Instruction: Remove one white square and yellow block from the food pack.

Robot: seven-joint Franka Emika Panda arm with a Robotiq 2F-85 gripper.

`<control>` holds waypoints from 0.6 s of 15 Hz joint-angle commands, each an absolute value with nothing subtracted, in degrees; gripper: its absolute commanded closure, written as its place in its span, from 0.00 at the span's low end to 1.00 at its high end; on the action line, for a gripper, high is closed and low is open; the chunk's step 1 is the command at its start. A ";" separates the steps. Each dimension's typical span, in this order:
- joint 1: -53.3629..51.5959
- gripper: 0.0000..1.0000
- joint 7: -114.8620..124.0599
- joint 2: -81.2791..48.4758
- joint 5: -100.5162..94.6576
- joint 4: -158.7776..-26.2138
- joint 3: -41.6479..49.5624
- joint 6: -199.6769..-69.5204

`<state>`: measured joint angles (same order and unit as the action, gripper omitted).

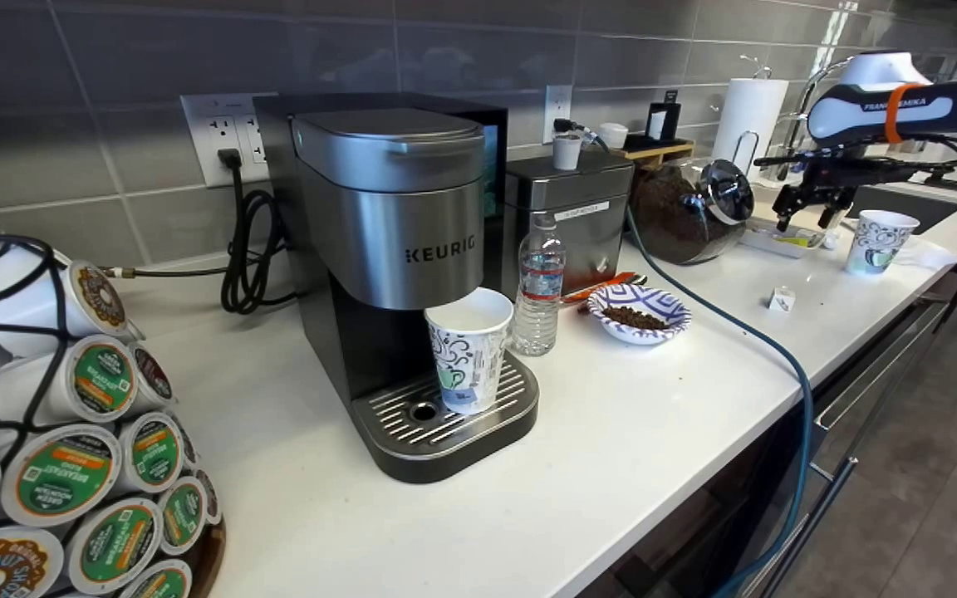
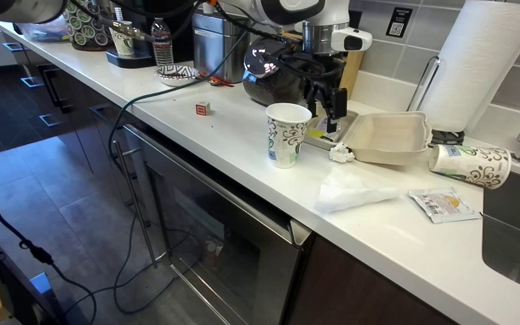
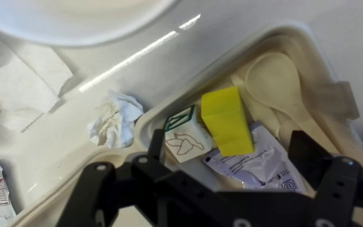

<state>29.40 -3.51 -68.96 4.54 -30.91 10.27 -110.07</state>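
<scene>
Yellow rectangular block [image 3: 227, 123] | black fingers [image 3: 307, 156] parted, empty | I'd straddle it squarely, clear of the white bird-printed cube [image 3: 186, 143]

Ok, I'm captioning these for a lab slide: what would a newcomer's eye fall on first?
Probably the bright yellow block in the wrist view, sitting in the food pack beside a white block with a bird outline. In an exterior view, the Keurig coffee maker looms left of centre, with a patterned paper cup on its drip tray. The black hand, open above the food pack, likely draws the eye next.
</scene>
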 commanded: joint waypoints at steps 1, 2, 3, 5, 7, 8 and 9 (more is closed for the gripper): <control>29.04 0.00 -1.11 -69.52 3.59 -30.99 11.58 -109.30; 29.07 0.00 -0.65 -69.62 3.58 -30.96 11.81 -109.47; 29.12 0.00 -0.07 -69.82 3.65 -30.83 12.03 -109.94; 29.25 0.00 0.52 -70.07 4.02 -30.68 12.11 -110.12; 29.23 0.00 1.01 -70.44 4.11 -30.44 12.09 -110.56; 29.13 0.00 1.20 -70.62 4.02 -30.44 12.11 -110.55; 29.00 0.00 1.40 -70.78 3.83 -30.49 12.24 -110.40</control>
<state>29.33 -0.28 -69.45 4.24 -31.37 11.69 -110.09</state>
